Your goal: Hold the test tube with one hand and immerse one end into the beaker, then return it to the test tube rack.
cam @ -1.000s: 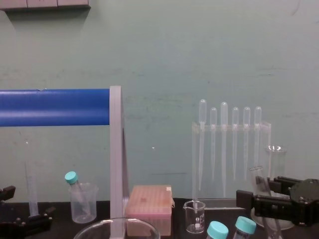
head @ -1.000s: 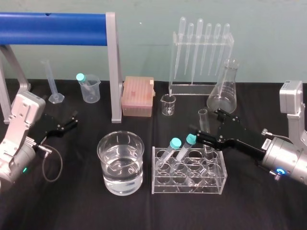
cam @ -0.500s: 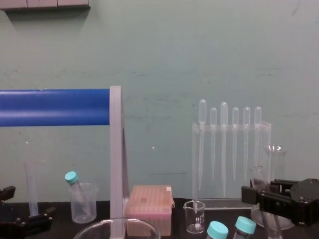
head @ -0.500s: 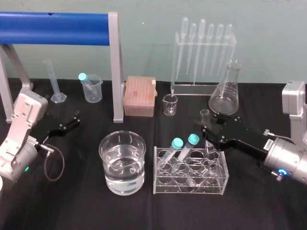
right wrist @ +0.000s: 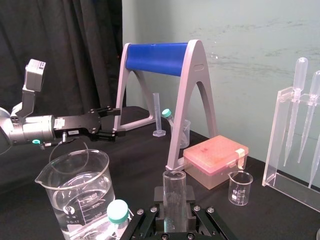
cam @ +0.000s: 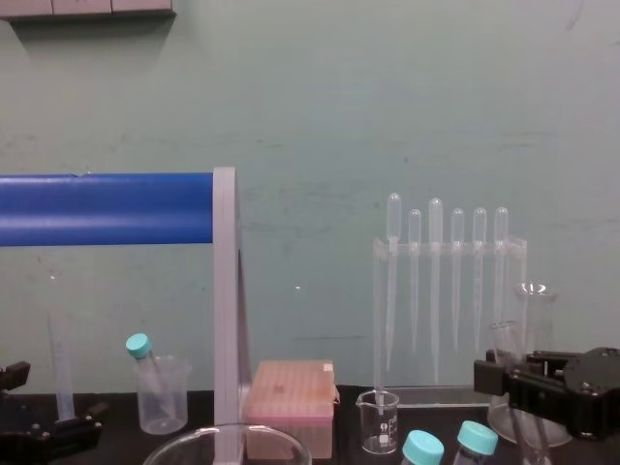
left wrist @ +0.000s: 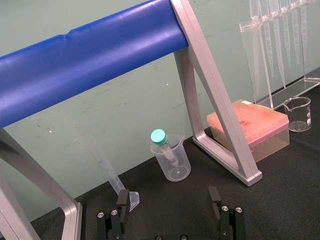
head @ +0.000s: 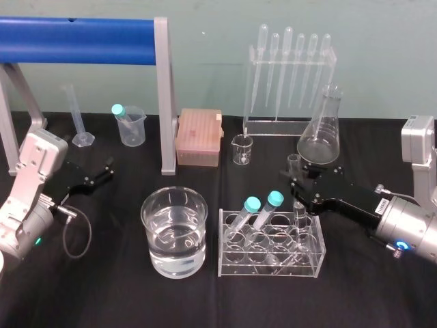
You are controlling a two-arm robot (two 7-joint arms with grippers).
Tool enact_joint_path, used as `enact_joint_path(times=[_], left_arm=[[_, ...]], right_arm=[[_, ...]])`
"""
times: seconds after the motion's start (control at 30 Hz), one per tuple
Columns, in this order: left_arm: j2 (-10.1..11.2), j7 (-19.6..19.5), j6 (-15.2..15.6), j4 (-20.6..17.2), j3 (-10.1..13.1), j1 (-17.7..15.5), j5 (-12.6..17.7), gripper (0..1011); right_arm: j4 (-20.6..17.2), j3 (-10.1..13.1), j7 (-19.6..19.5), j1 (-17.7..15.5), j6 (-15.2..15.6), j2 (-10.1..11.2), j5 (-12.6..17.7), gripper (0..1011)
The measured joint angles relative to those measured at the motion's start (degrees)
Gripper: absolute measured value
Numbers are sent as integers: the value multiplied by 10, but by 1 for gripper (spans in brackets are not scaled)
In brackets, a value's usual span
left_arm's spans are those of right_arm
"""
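1. The matte black left gripper (head: 106,171) is resting at the far left on the dark cloth, its slim fingers spread wide.
2. The beaker (head: 144,214), a broad round glass cylinder, is holding clear water just beside the rack.
3. The boxy clear-plastic test tube rack (head: 266,264) is carrying two slanted teal-capped tubes (head: 263,208).
4. The long black right gripper (head: 292,186) is clamping the test tube (head: 293,162), which is smooth thin glass standing upright with its lower end inside the rack's rear right cell.
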Motion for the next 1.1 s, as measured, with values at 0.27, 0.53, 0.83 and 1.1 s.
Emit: enact_joint_path(times=[0.27,0.53,0.83,1.1], left_arm=[[0,0,0,0,0,0,0,1000],[0,0,0,0,0,0,0,1000],[0,0,0,0,0,0,0,1000],[0,0,0,0,0,0,0,1000]], right_arm=[[0,0,0,0,0,0,0,225],[-12,9,0,-5,-4,2,5,226],[-43,32,1,-11,-14,7,37,225],[-58,48,11,2,-33,3,63,226]])
